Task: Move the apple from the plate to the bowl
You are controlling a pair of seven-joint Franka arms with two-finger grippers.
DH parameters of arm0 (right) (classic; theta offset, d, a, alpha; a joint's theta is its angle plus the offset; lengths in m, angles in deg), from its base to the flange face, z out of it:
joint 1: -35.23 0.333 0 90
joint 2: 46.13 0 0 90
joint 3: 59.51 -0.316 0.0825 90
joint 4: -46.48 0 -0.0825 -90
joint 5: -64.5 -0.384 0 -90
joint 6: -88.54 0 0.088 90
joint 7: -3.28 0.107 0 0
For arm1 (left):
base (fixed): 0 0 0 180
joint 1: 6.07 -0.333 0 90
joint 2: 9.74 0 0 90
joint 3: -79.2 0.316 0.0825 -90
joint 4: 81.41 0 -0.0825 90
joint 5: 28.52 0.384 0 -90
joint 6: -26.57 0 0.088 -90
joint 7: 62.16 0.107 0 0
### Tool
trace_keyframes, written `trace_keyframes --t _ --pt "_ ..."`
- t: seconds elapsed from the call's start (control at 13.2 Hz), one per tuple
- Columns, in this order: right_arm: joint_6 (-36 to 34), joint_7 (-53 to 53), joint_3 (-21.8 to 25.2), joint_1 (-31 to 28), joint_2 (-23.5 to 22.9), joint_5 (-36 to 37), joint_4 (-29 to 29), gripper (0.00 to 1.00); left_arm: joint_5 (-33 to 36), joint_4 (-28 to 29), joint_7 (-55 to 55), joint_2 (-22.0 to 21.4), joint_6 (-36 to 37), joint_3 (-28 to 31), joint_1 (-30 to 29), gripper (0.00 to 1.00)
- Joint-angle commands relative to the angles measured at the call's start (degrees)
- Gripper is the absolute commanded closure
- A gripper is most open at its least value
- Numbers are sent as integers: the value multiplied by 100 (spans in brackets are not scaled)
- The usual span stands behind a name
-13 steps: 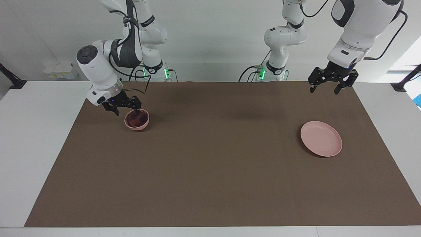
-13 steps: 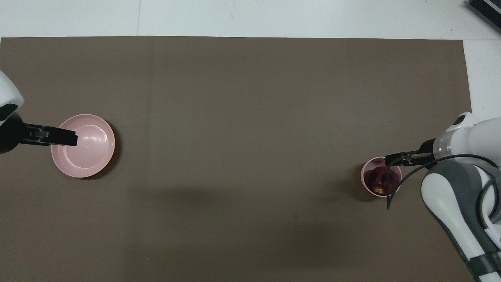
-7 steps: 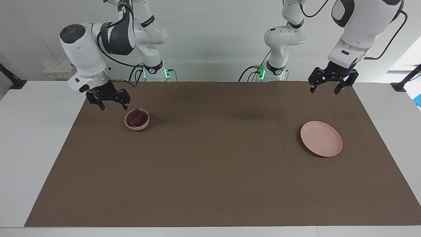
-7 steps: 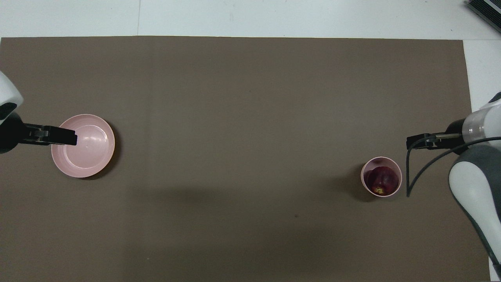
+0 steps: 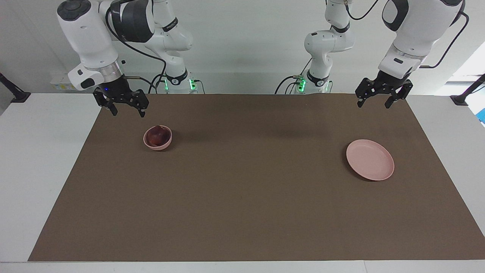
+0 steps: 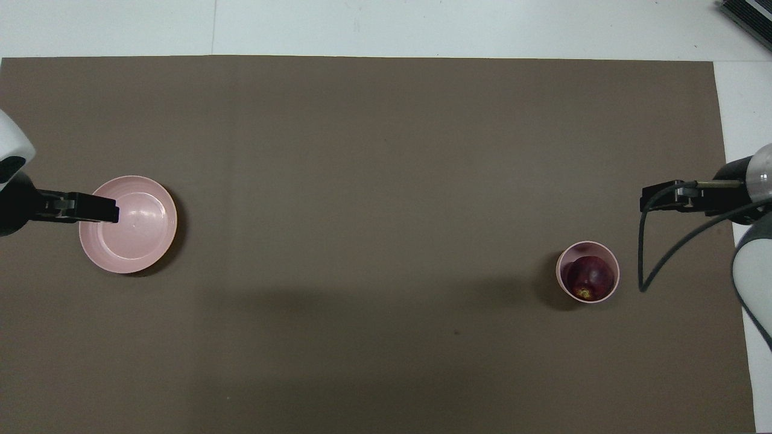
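The dark red apple [image 5: 156,135] lies in the small pink bowl [image 5: 157,147] toward the right arm's end of the table. It also shows in the overhead view, apple [image 6: 590,278] inside bowl [image 6: 617,271]. My right gripper [image 5: 128,112] is open and empty, raised in the air over the mat's corner beside the bowl, clear of it; it also shows in the overhead view [image 6: 648,199]. The flat pink plate [image 5: 370,165] is bare toward the left arm's end, and also shows in the overhead view [image 6: 129,241]. My left gripper [image 5: 373,105] waits open and empty, high over the mat, apart from the plate; it shows in the overhead view too [image 6: 114,212].
A brown mat [image 5: 246,189] covers most of the white table [image 5: 38,159]. A black cable [image 6: 648,265] hangs from the right arm beside the bowl.
My right gripper has lifted out of the bowl and drawn back up toward the mat's corner, leaving the apple in the bowl. The left arm has not moved.
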Motion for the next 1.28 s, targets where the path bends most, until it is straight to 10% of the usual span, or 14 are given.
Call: trace_keyframes --t 0.0,1.21 --pt "-516 118 -28 -23 -108 53 -629 0 -64 149 -28 -118 -43 25 30 0" --pt "-1361 -24 -46 -49 -284 -343 -1448 0 138 -238 7 -74 299 34 -75 0"
